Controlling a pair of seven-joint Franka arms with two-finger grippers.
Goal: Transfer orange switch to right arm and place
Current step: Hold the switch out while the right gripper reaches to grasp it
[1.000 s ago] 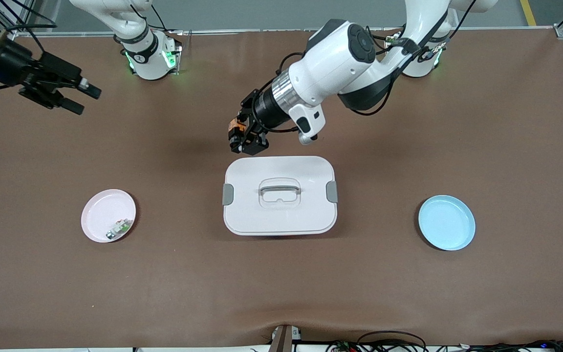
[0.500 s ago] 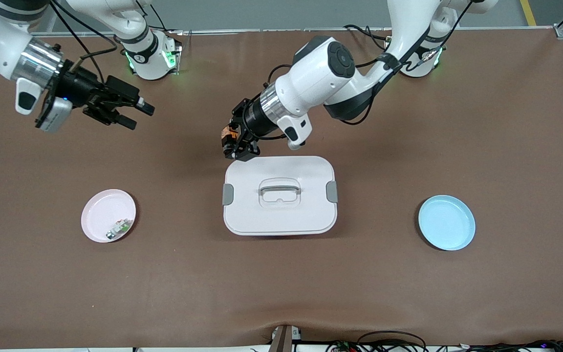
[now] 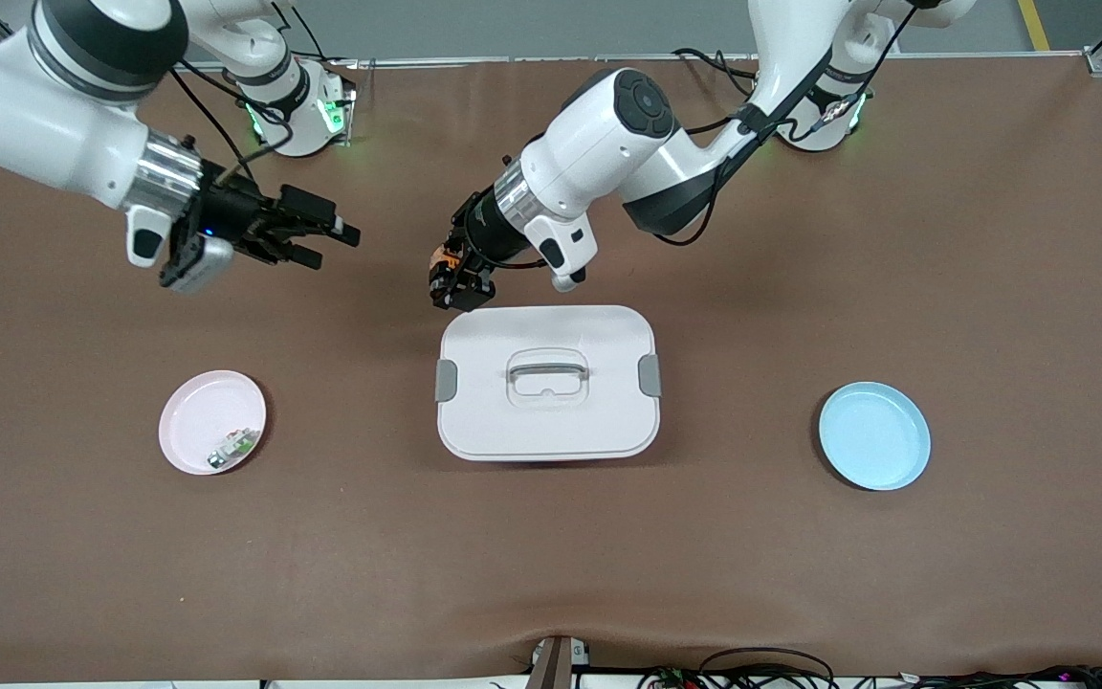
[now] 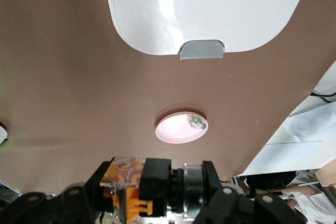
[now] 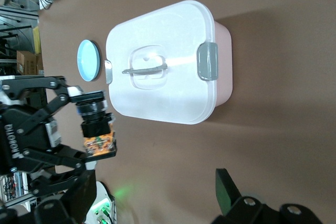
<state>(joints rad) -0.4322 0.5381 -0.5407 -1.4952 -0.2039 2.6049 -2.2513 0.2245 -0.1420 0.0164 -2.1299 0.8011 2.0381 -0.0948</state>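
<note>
We see a wide table (image 3: 800,593) covered in matte brown cloth, slightly rumpled along its near edge. At its middle sits a white plastic box (image 3: 547,383), rounded at the corners, with grey side clips and a clear recessed handle in its lid; it stays shut and, we judge, plays no part in this step.

The left arm (image 3: 608,134), smooth white shell with black joint bands, reaches from its base toward the middle of the table. The left gripper (image 3: 447,283) hangs just over the box's corner farthest from the camera on the right arm's side, clamped on the orange switch (image 3: 439,260), a part with a clear and orange body and a black, silver-ringed end. We judge it is held out sideways so the other arm can take it.

The right arm (image 3: 63,115) comes in toward it, and the right gripper (image 3: 329,241) is over bare cloth well apart from the switch, fingers spread, ready to receive.

A glossy pale blue plate (image 3: 874,435) lies empty toward the left arm's end. A pink plate (image 3: 197,407) toward the right arm's end holds a small green and silver part (image 3: 232,446), and is probably the drop spot.
</note>
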